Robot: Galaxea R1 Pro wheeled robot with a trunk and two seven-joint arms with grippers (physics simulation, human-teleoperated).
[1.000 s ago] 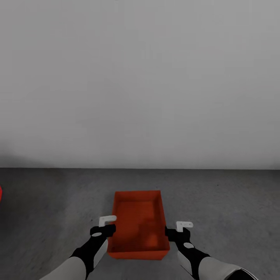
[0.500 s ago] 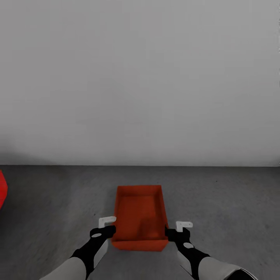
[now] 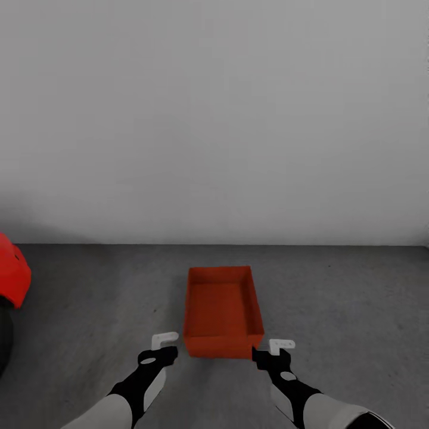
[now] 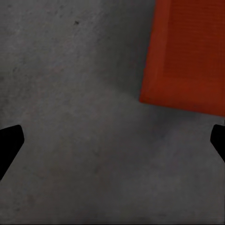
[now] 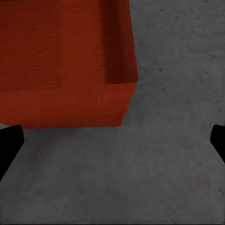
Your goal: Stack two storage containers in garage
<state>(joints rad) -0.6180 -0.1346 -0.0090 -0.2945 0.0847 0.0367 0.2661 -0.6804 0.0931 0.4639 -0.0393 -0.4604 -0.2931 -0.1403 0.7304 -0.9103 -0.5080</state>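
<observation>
With both the left pincer (image 3: pixel 165 347) and right pincer (image 3: pixel 274 351) released, I'd back straight off the seemingly stacked containers (image 3: pixel 221 310) without nudging them.

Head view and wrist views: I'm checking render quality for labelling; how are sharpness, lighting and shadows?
Head view: flat, even light, no glare; bin soft-edged, faint shadow on the floor beside it. Left wrist view: bin corner blurred, dim shadow alongside. Right wrist view: ribbing barely resolved, floor speckle soft.

One storage container (image 3: pixel 221 311), two arms, one red car (image 3: pixel 13 271).
</observation>
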